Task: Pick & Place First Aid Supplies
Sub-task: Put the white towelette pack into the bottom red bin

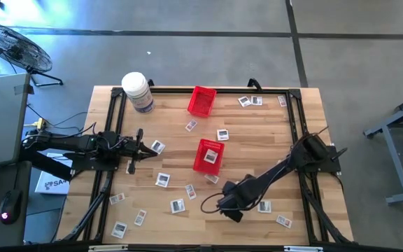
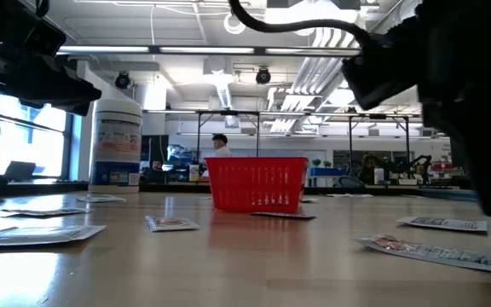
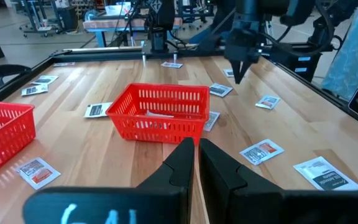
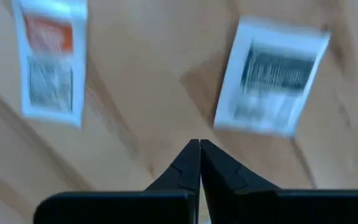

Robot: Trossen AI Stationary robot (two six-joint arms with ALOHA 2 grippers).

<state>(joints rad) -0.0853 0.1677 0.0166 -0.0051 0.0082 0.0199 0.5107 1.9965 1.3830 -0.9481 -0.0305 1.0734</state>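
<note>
Right wrist view: right tool (image 4: 199, 144) pinched tight, empty, above bare tabletop (image 4: 142, 93); packets (image 4: 272, 78) scattered, nearest just beyond tips.
Fix: reopen, centre on packet at 1 o'clock, pinch edge.
Drop: basket (image 1: 208, 155), 11 o'clock.
Left tool (image 3: 197, 146): narrow, empty, waits.

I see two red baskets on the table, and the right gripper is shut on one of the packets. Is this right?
Not quite. The right gripper is shut, but empty: in the right wrist view its fingers meet over bare wood, beside a packet. Two red baskets is correct.
</note>
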